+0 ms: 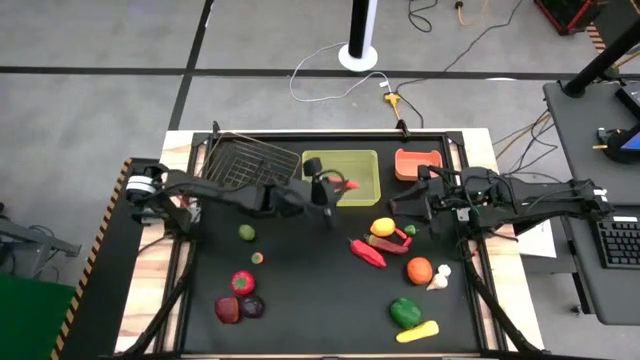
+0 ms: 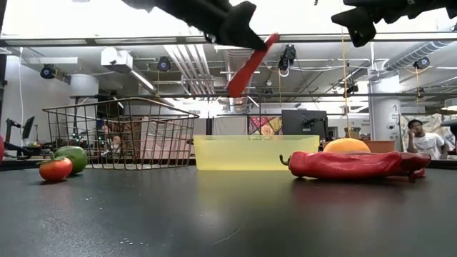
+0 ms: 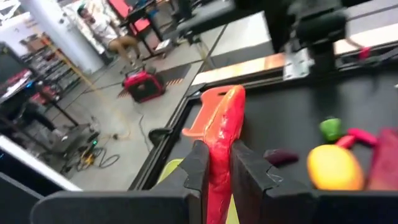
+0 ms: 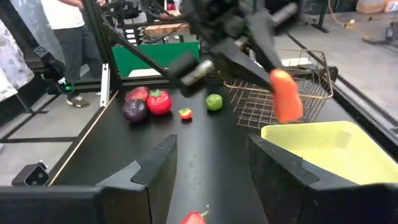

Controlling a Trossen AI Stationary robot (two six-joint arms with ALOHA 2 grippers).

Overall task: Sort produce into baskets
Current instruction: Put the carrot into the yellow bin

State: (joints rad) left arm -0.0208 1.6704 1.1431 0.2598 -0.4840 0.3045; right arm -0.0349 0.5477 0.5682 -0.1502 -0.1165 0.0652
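One camera hung overhead and looked straight down on the black table (image 1: 300,300). Another sat at tabletop level, facing across into the room. Each wrist camera peered past its own fingers (very close); all four caught the yellow-green tray (image 1: 342,165).

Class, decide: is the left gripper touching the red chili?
Touching. In the left wrist view, the left gripper has both fingers pressed against the red chili.
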